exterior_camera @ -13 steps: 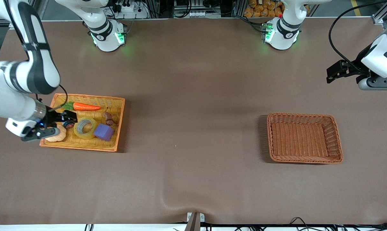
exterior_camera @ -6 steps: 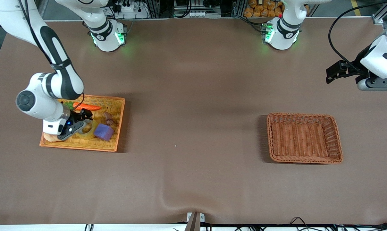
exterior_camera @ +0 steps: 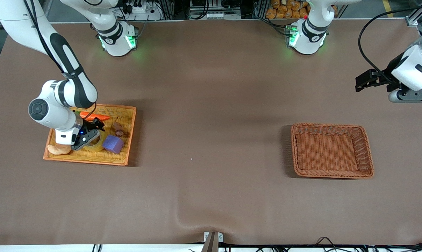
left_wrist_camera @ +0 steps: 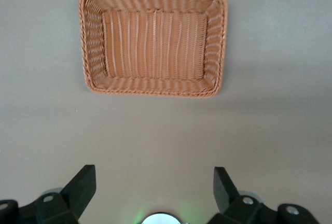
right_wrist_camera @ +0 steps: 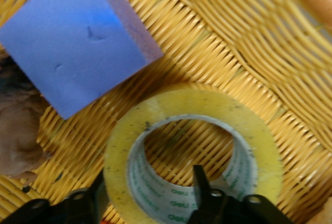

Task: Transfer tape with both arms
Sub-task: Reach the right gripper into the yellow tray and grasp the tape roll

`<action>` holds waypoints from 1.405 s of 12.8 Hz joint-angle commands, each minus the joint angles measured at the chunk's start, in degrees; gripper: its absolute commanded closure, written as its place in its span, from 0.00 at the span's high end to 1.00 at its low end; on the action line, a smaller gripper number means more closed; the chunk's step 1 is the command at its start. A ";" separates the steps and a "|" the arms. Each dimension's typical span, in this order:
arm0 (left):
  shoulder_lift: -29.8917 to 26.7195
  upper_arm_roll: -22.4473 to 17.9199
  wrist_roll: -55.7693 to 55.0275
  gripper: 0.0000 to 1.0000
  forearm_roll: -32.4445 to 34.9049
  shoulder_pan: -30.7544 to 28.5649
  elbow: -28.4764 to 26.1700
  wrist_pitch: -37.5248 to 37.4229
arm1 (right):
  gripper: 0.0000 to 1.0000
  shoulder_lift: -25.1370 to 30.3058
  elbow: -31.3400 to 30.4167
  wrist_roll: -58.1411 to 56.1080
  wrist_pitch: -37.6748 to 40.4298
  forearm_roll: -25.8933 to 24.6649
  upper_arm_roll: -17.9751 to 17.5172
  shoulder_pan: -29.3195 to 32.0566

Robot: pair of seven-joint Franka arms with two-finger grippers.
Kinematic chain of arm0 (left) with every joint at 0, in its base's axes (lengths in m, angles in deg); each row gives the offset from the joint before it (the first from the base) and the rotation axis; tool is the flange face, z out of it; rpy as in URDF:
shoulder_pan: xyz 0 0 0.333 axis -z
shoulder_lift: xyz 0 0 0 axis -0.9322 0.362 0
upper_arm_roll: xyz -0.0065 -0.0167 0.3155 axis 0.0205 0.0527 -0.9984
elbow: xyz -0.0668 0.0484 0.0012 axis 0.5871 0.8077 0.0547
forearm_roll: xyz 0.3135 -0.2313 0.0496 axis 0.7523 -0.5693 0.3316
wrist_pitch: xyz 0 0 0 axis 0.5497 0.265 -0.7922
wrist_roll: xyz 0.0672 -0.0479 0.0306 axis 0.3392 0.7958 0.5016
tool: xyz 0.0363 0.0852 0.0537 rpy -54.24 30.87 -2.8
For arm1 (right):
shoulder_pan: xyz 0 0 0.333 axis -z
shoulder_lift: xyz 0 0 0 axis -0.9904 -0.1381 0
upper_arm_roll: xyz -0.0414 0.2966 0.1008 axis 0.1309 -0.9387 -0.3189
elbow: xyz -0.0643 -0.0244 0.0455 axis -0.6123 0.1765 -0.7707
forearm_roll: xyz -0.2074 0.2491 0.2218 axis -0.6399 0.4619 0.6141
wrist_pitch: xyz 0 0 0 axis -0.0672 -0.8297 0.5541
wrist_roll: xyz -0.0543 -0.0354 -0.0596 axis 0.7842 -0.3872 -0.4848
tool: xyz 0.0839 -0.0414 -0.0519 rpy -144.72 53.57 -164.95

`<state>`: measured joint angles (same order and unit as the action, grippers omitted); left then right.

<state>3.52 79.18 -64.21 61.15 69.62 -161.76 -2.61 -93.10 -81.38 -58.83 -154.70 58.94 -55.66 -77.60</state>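
Now down low in the flat yellow woven tray (exterior_camera: 92,161) at the right arm's end of the table with the right gripper (exterior_camera: 88,137), right at the see-through yellow roll of tape (right_wrist_camera: 192,102). A second ago, out by the tray's edge, over the pale orange lump (exterior_camera: 58,149); since then, swung across and dropped onto the roll. Fingers apart, not squeezing yet: one finger (right_wrist_camera: 199,182) poked into the hole of the ring, the other just outside the yellow wall. Tape lying flat on the tray floor as before, just beside the purple foam cube (exterior_camera: 113,144) and nearer to the front camera than the orange toy carrot (exterior_camera: 96,117). Not lifted at all so far.

Good news for the job: done with the reaching, ready for the grab. Next, most likely, a squeeze on the ring's wall, then a lift. Careful with the cube so close by; easy to bump.

Hardly any change with the left gripper (left_wrist_camera: 154,182): waiting up in the air over bare table at the left arm's end, fingers wide apart, holding nothing. Seen from its wrist camera, the brown wicker basket (left_wrist_camera: 154,86). Probably the place for the tape in the end, after a pass from one gripper to the other. None of that begun yet.
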 commanded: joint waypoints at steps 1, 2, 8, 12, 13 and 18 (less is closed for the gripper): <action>-0.81 0.27 0.28 1.00 -0.72 -0.49 -1.27 -0.59 | 0.15 0.78 1.25 -0.81 3.46 0.74 -0.06 -0.59; -0.90 0.27 0.28 1.00 -0.72 -0.49 -1.45 -0.59 | 0.00 0.78 1.86 -0.72 4.26 0.74 -0.06 -0.59; -5.37 0.36 -0.07 1.00 -0.63 -0.67 -9.34 3.44 | 0.00 4.03 15.89 1.30 24.51 0.48 -0.06 -2.09; -11.35 0.36 0.28 1.00 -0.28 -1.46 -19.18 10.29 | 0.00 3.95 28.91 9.61 36.40 0.92 -0.24 -9.27; -11.44 0.36 0.54 1.00 -0.28 -1.55 -19.55 10.57 | 0.00 3.60 31.64 15.74 38.00 0.92 -0.33 -13.12; -6.81 -0.17 -0.07 1.00 -0.54 -1.90 -14.48 10.14 | 0.00 -4.81 43.50 48.27 37.57 0.66 -0.33 -32.46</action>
<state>-5.90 79.04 -64.25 61.15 68.36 -179.52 7.46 -91.66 -45.12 -19.37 -118.33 59.67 -56.87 -105.33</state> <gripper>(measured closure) 0.000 0.775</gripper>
